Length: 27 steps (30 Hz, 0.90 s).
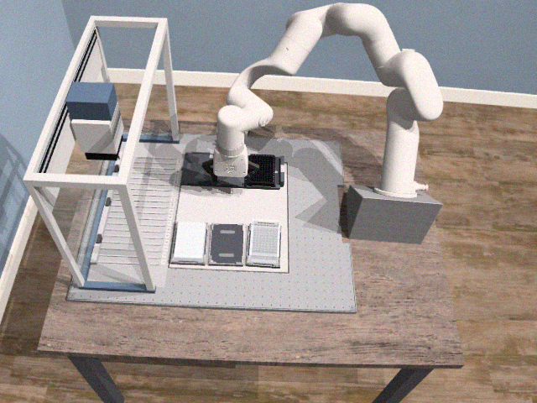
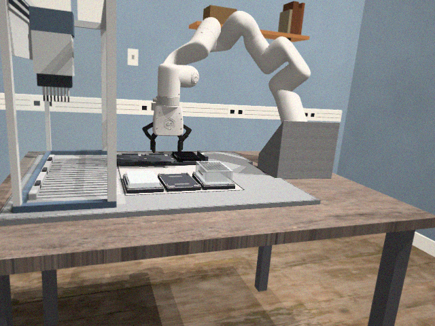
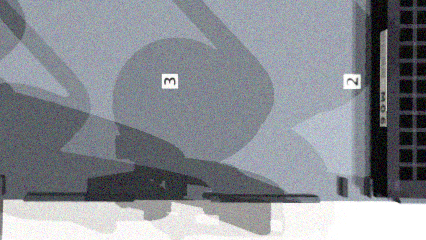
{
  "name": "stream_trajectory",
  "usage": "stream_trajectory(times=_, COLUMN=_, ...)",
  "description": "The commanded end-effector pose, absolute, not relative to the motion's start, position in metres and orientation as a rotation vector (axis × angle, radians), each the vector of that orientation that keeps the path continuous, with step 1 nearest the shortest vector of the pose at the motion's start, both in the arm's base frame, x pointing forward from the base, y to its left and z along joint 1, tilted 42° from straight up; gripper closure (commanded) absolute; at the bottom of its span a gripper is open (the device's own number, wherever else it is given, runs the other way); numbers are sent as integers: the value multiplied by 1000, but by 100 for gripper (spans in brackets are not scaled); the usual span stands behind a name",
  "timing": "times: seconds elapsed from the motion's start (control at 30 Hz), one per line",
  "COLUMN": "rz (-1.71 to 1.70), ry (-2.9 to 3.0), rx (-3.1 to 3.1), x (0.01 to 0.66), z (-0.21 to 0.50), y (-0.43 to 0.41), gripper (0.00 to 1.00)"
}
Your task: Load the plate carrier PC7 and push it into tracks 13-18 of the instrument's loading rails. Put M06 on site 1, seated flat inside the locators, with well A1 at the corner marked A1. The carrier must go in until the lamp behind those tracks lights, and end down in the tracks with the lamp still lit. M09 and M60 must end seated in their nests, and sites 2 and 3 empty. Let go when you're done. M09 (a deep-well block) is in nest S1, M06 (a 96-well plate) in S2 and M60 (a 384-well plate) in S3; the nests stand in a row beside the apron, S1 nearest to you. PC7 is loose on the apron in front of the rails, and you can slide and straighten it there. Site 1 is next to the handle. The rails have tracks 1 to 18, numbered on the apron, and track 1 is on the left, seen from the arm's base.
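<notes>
Two black jaws of the white arm's gripper (image 2: 168, 147) stand wide open, holding nothing, above the dark flat plate carrier (image 1: 195, 173), where the black 96-well plate (image 1: 263, 170) apparently sits on site 1.

Dark plate M06 (image 1: 263, 170) lies flat on carrier PC7 (image 1: 194, 172), site 1.

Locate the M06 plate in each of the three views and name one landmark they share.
Top: M06 lies on the carrier's end nearest the arm's base, just right of the open gripper.
Exterior: M06 is the dark plate behind the nests, right of the gripper.
Wrist: M06 fills the right edge, its label readable.
Shared landmark: plate carrier PC7.
</notes>
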<state>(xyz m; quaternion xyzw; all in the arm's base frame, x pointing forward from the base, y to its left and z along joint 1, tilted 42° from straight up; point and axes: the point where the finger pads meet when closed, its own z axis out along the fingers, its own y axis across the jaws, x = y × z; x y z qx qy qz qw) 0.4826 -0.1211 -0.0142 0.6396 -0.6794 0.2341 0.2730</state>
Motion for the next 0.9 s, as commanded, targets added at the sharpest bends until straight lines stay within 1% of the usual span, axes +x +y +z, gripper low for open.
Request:
stream_trajectory(times=0.0, rz=633, ry=-1829, rx=1725, x=485, z=-9, y=-115, gripper=0)
stream_trajectory(times=0.87, rz=633, ry=-1829, rx=1725, x=487, z=19, y=-91, gripper=0)
